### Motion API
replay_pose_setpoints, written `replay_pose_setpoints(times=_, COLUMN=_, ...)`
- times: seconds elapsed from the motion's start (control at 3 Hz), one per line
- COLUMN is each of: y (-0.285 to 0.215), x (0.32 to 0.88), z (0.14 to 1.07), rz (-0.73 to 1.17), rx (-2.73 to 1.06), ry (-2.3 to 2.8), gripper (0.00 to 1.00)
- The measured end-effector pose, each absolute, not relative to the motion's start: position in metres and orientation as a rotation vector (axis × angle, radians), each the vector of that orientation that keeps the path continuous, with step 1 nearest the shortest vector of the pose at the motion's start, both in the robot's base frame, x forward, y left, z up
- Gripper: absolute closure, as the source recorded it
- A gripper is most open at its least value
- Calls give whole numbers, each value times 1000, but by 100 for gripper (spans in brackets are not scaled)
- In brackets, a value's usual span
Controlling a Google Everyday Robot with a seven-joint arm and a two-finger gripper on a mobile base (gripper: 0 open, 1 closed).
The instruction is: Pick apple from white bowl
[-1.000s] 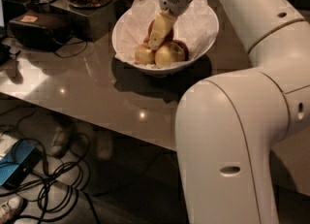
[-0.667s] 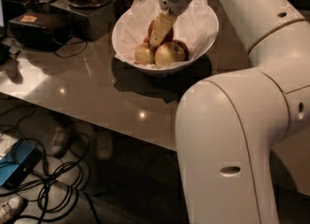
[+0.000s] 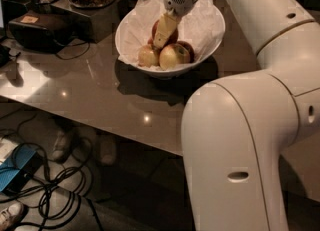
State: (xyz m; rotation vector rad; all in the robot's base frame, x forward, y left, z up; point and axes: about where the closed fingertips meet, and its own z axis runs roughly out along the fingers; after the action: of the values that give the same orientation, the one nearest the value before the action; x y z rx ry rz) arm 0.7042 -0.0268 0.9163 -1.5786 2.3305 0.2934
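My arm [image 3: 250, 125] reaches across the table [image 3: 100, 95] into the white bowl [image 3: 129, 30], where paper cradles the fruit. My gripper [image 3: 164, 37] sits against the red apple [image 3: 174, 35], topmost above yellow-green apples [image 3: 173, 57]; whether it's clamped, I cannot tell.

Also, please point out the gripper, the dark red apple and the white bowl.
gripper [image 3: 160, 41], camera view, its tip, down inside the bowl.
apple [image 3: 173, 34], camera view, red skin right of the gripper.
white bowl [image 3: 165, 73], camera view, front outer wall.
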Motion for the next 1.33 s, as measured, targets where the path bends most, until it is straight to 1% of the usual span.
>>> replay_pose_setpoints(times=0.33, y=-20, x=695, z=935, rz=291, rx=-1587, ry=2285, gripper=100)
replay_pose_setpoints(times=1.33, y=1, x=630, z=982, rz=360, rx=-1772, ry=2125, gripper=100)
